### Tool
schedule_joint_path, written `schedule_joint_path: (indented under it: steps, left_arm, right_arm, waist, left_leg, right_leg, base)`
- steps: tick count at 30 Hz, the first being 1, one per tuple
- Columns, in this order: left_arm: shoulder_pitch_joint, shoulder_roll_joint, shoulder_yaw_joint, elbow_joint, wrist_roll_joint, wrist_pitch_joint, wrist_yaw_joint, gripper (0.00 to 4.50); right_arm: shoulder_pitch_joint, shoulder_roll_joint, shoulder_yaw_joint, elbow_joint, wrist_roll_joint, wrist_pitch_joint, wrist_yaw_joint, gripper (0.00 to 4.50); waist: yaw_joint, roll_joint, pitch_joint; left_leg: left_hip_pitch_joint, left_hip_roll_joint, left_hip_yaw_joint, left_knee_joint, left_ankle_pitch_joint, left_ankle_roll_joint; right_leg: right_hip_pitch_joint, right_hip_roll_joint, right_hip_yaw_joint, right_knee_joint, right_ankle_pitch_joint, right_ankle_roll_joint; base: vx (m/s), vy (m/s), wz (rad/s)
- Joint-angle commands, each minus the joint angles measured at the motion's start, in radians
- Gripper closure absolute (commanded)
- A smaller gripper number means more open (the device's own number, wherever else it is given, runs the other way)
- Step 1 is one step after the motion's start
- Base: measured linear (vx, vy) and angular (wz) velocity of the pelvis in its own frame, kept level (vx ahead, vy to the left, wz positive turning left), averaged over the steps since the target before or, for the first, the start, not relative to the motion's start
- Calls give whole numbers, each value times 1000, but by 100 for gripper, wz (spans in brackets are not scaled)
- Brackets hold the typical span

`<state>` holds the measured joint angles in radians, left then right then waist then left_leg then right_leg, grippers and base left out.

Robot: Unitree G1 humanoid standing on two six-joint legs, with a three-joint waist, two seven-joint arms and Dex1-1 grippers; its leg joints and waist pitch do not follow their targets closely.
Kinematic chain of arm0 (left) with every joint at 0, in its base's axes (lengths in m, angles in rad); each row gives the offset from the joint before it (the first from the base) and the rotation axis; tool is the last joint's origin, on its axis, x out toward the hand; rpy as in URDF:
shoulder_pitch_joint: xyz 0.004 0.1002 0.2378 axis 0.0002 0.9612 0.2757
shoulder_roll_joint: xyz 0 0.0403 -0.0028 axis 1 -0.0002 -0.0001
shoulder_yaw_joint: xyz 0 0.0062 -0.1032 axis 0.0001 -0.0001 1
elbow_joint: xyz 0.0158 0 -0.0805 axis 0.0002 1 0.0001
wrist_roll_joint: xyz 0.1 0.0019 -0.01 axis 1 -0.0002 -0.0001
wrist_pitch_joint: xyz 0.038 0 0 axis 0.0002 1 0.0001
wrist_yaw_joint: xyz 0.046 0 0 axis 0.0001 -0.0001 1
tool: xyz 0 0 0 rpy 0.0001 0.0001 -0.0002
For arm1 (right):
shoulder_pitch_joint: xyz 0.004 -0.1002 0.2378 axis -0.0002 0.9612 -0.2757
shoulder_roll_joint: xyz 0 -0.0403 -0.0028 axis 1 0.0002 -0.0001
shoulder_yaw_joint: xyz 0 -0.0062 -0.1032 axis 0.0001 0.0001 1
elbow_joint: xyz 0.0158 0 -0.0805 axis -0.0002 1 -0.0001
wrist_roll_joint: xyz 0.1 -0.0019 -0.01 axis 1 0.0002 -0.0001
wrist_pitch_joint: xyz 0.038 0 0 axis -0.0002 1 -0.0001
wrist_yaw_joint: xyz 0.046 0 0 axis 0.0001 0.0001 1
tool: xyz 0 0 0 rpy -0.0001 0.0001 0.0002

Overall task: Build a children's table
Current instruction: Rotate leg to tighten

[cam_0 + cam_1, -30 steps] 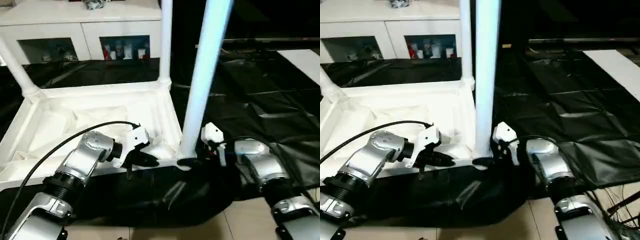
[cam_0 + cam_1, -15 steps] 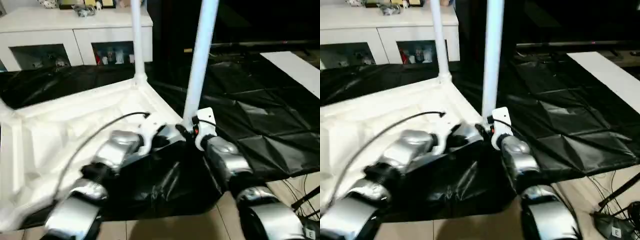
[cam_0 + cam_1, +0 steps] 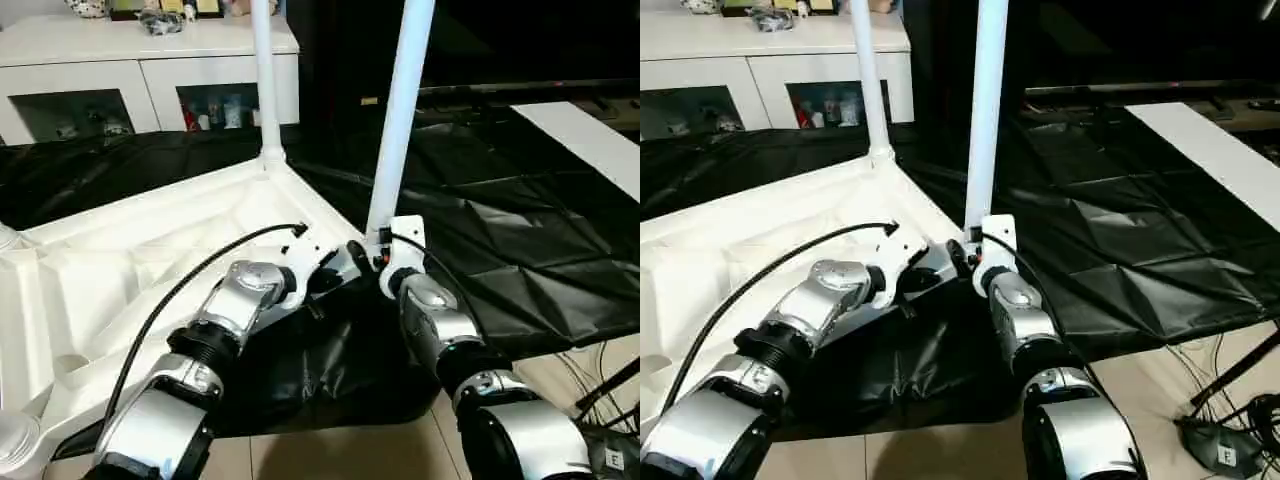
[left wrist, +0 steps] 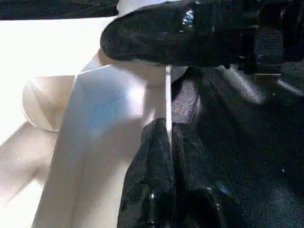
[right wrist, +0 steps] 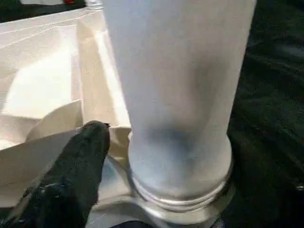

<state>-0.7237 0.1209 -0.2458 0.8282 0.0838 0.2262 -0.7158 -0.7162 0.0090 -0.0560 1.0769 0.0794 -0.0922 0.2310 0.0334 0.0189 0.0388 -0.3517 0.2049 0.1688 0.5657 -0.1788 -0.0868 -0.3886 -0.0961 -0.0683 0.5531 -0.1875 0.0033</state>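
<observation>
We find the right claw (image 3: 970, 255) at the foot of the near leg (image 3: 398, 120), one black finger (image 5: 71, 175) beside its threaded base; grip width: cannot tell. Left claw (image 3: 335, 280) rests at the top's (image 3: 120, 270) near corner, prob. bracing it; opening unclear. Top lies ribs-up on the black-draped surface (image 3: 520, 240), so sockets face up. Second leg (image 3: 264, 80) stands at 12 o'clock.

White sideboard (image 3: 150, 75) behind black-draped work table (image 3: 520, 240); beige tiled floor (image 3: 330, 455).
</observation>
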Motion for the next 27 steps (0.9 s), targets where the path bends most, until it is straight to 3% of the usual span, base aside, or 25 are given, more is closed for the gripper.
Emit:
schedule_joint_path:
  steps: [1, 3, 4, 6, 7, 9, 10, 12, 14, 15, 16, 18, 19, 23, 27]
  left_arm:
    - [21, -6, -44, 19, 18, -2, -33, 450]
    - [31, 18, -46, 3, 16, -17, -70, 450]
    - [34, 28, -48, -1, 16, -21, -83, 450]
    - [41, 47, -53, -10, 16, -30, -113, 450]
    - [45, 55, -55, -17, 15, -31, -129, 450]
    - [60, 81, -67, -43, 10, -45, -197, 450]
    - [75, 101, -78, -72, 0, -49, -258, 450]
    - [95, 128, -95, -111, -14, -88, -340, 450]
    - [106, 144, -102, -135, -26, -97, -386, 450]
    - [114, 157, -108, -153, -34, -96, -419, 450]
    - [125, 188, -126, -182, -35, -90, -477, 450]
    - [130, 218, -141, -205, -34, -82, -523, 450]
    - [131, 224, -143, -211, -37, -76, -535, 450]
    - [134, 255, -148, -246, -48, -48, -592, 450]
    - [123, 275, -143, -235, -43, -52, -613, 450]
  right_arm:
    - [0, 7, 52, -36, -14, 11, 92, 26]
    - [5, -60, 76, -81, -39, 21, 171, 26]
    - [8, -84, 81, -97, -42, 21, 206, 26]
    - [16, -125, 92, -126, -44, 15, 278, 26]
    - [23, -145, 101, -140, -47, 6, 315, 26]
    - [52, -202, 132, -196, -46, -16, 450, 26]
    - [79, -237, 152, -243, -30, -19, 551, 26]
    - [115, -272, 171, -305, -1, -5, 662, 26]
    - [136, -295, 182, -344, 18, 15, 723, 26]
    - [150, -311, 191, -370, 28, 29, 764, 26]
    - [173, -341, 204, -408, 37, 43, 834, 26]
    - [187, -368, 213, -438, 48, 59, 889, 26]
    - [189, -372, 215, -444, 49, 62, 898, 26]
    - [197, -399, 228, -475, 53, 80, 956, 26]
    - [209, -426, 246, -510, 57, 106, 1014, 26]
  waist:
    - [0, -4, -39]
    - [5, -4, -40]
    - [8, -6, -46]
    - [15, -4, -50]
    - [19, -8, -50]
    - [23, -5, -50]
    - [34, -6, -54]
    - [41, -6, -53]
    - [48, -6, -56]
    - [52, -4, -62]
    - [59, -3, -67]
    - [60, 0, -65]
    - [62, 2, -69]
    - [61, 1, -67]
    - [60, -2, -60]
  left_leg:
    - [16, 8, -10, -83, -506, 22]
    - [12, 11, -8, -85, -471, 27]
    - [4, 13, -3, -84, -414, 37]
    - [-1, 15, 4, -81, -337, 51]
    - [-1, 14, 9, -75, -313, 61]
    - [2, 16, 11, -74, -307, 69]
    - [-2, 20, 12, -71, -280, 82]
    - [1, 21, 17, -67, -250, 90]
    - [-6, 23, 18, -62, -220, 101]
    - [-12, 24, 16, -58, -170, 108]
    - [-8, 25, 18, -51, -123, 119]
    - [-11, 22, 20, -46, -88, 136]
    - [-6, 24, 19, -43, -84, 139]
    - [-9, 23, 19, -42, -78, 146]
    - [-8, 24, 18, -50, -157, 110]
  right_leg:
    - [11, -45, 14, -93, -563, -100]
    - [16, -46, 19, -88, -521, -116]
    - [24, -45, 25, -77, -443, -140]
    - [27, -45, 31, -65, -347, -172]
    - [25, -44, 32, -62, -325, -184]
    - [24, -43, 32, -62, -330, -192]
    - [30, -44, 32, -57, -301, -199]
    - [26, -40, 34, -51, -245, -224]
    - [31, -37, 36, -36, -183, -242]
    - [39, -37, 34, -24, -115, -256]
    - [38, -35, 35, -13, -30, -274]
    - [37, -30, 34, -2, 60, -301]
    - [37, -32, 33, 2, 87, -310]
    - [39, -31, 30, 3, 79, -313]
    - [40, -35, 33, -10, -56, -287]
  base:
    - [0, 0, 0]
    - [0, 0, 0]
    - [0, 0, 0]
    - [0, 0, 0]
    - [0, 0, 0]
    - [26, -15, 3]
    - [51, -30, 5]
    - [74, -31, 8]
    - [79, -30, 7]
    - [76, -20, -2]
    - [76, -20, -2]
    - [63, -2, 1]
    - [57, 5, 2]
    - [0, 0, 0]
    - [0, 0, 0]
